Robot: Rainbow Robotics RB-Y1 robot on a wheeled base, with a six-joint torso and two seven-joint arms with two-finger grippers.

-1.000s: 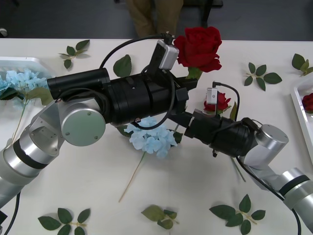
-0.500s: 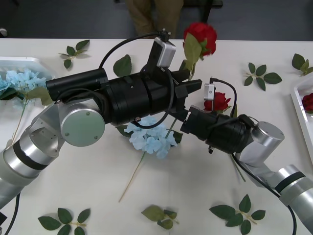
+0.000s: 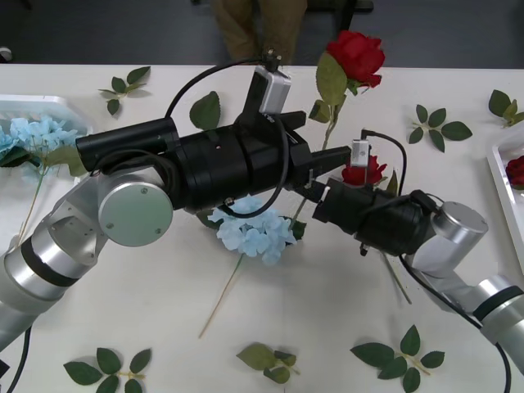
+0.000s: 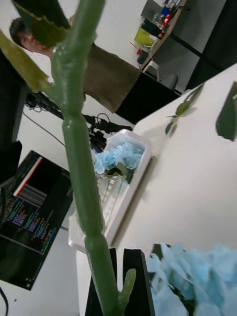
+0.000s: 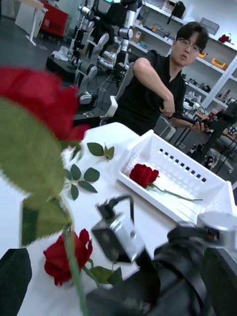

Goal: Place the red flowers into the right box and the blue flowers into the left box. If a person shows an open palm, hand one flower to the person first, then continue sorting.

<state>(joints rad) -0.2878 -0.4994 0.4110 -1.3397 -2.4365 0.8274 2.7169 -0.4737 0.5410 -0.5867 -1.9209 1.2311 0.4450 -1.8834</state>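
A red flower (image 3: pixel 358 56) stands raised over the table's middle, its green stem (image 4: pixel 79 163) running down into my right gripper (image 3: pixel 318 192), which is shut on it. My left gripper (image 3: pixel 315 157) sits right beside the stem, open, with the rose head (image 5: pixel 34 103) close ahead of it. A second red flower (image 3: pixel 364 170) lies on the table behind the right wrist. One blue flower (image 3: pixel 255 229) lies under the two arms. The left box (image 3: pixel 33 102) holds a blue flower (image 3: pixel 33 135). The right box (image 3: pixel 501 176) holds a red flower (image 5: pixel 143 174).
Loose green leaf sprigs (image 3: pixel 127 84) lie scattered along the far and near parts of the table, three at the front (image 3: pixel 397 356). A person in khaki trousers (image 3: pixel 254 24) stands beyond the far edge.
The held rose has swung up and to the right, away from the left gripper, which has let go of it. The right gripper now carries it by the stem.
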